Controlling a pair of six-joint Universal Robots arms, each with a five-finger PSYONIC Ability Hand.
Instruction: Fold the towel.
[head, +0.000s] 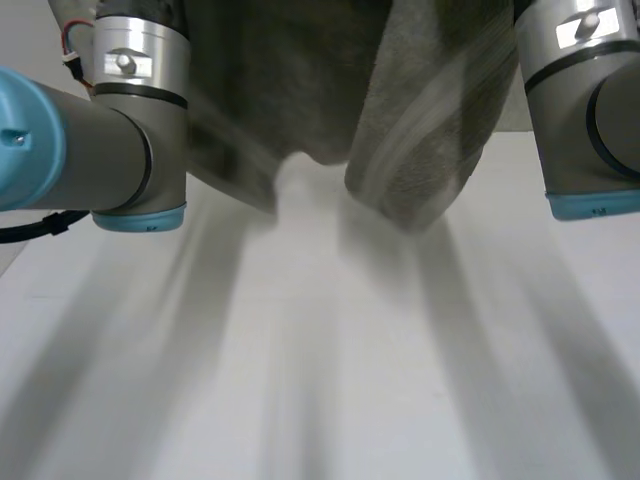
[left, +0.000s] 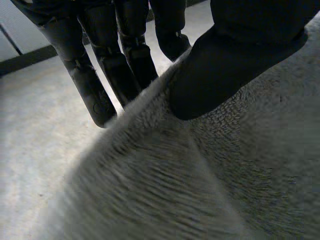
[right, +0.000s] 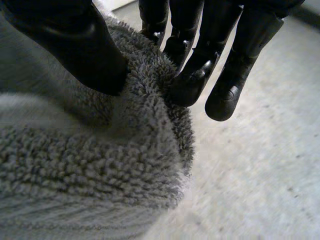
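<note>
While pinching the grey towel (head: 420, 130) between thumb and fingers of both left hand (left: 240, 60) and right hand (right: 75, 45), held hanging above the white table (head: 320, 380), seems mid-lift; calls next for lowering the bottom hem and draping the pinched edge over.

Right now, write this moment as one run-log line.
grey towel: hanging above white table | left hand: pinching towel edge | right hand: pinching towel

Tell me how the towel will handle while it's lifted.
Probably floppy: the towel hangs in sagging folds over the table. Likely not slippery: its looped pile looks grippy where the right hand pinches a bunched part. It seems light for its bulk, since the left hand holds it with only a thumb-and-finger pinch.
</note>
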